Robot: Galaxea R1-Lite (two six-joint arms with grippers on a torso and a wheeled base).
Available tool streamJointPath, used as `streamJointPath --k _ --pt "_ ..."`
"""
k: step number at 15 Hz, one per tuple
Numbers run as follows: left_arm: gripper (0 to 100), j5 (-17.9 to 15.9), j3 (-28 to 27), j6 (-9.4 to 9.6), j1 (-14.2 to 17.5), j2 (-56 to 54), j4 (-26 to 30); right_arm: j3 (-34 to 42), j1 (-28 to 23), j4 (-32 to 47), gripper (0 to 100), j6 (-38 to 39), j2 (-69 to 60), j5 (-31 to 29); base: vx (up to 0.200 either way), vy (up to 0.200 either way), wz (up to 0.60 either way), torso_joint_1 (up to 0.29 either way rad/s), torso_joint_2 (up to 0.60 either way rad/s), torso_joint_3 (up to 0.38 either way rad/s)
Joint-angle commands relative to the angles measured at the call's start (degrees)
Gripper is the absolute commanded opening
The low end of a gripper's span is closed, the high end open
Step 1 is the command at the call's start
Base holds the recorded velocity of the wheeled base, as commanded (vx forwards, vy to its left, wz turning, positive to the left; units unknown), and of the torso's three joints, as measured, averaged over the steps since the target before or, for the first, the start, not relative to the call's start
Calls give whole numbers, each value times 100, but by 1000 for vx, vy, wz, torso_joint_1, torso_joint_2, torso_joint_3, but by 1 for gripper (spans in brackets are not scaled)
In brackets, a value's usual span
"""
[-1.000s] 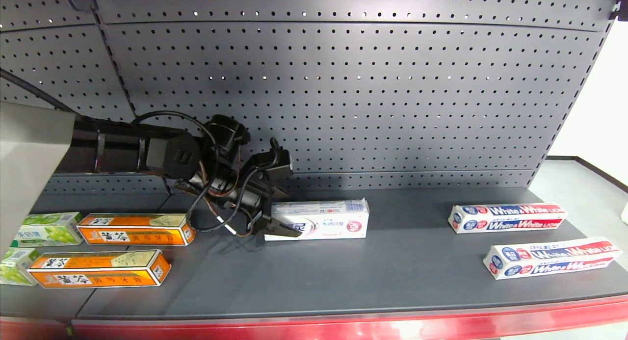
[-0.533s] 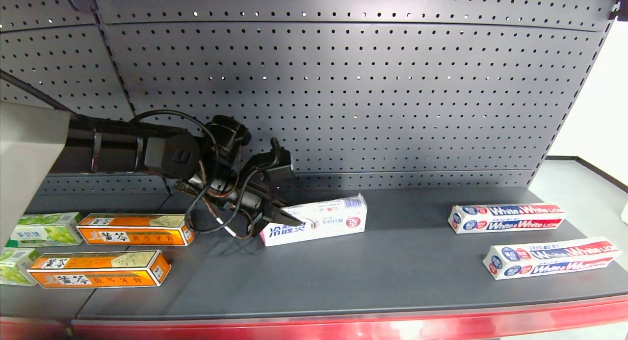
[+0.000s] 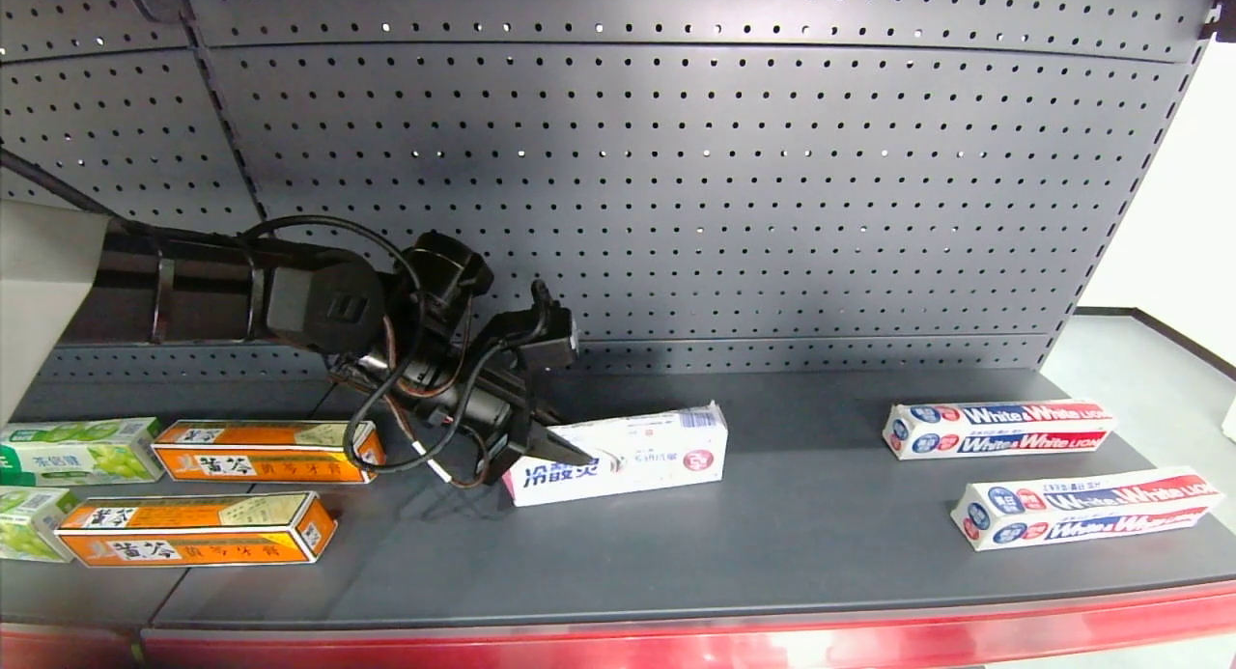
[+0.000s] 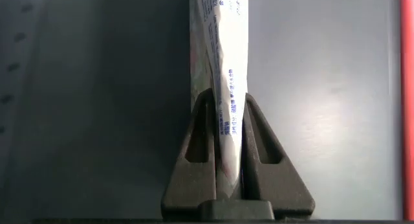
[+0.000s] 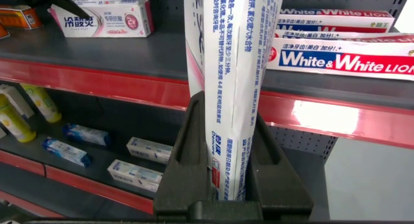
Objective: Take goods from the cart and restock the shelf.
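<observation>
A white toothpaste box lies mid-shelf on the dark shelf board, slightly slanted. My left gripper is shut on its left end; the left wrist view has the box pinched between the fingers of that gripper. Below and in front of the shelf, my right gripper is shut on a second white toothpaste box with blue print, held upright. The shelved box appears farther off in that view.
Two orange boxes and two green boxes lie at the shelf's left. Two red-white-blue boxes lie at the right. A pegboard wall stands behind, with the red front lip below.
The left gripper moved slightly toward the shelf front with the white box. The box turned slightly and now slants.
</observation>
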Motion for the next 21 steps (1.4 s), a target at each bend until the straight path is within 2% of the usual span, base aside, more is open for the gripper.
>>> streamJointPath --k 1,6,12,13,15,21 --pt "0 -32 59 2 -100 -116 -15 0 5 1 0 -1 0 1 0 0 0 0 0 0" --pt "0 -32 402 2 -179 -397 -15 0 5 1 0 -1 0 1 0 0 0 0 0 0" --pt "0 -58 551 20 -179 -546 -6 0 5 -8 0 -1 0 1 0 0 0 0 0 0" --pt "0 -58 639 72 -170 -573 -6 0 5 1 0 -1 0 1 0 0 0 0 0 0" --pt "0 -58 841 345 -144 -590 2 0 5 1 0 -1 0 1 0 0 0 0 0 0" --pt "0 -58 1035 538 -170 -687 20 0 5 1 0 -1 0 1 0 0 0 0 0 0"
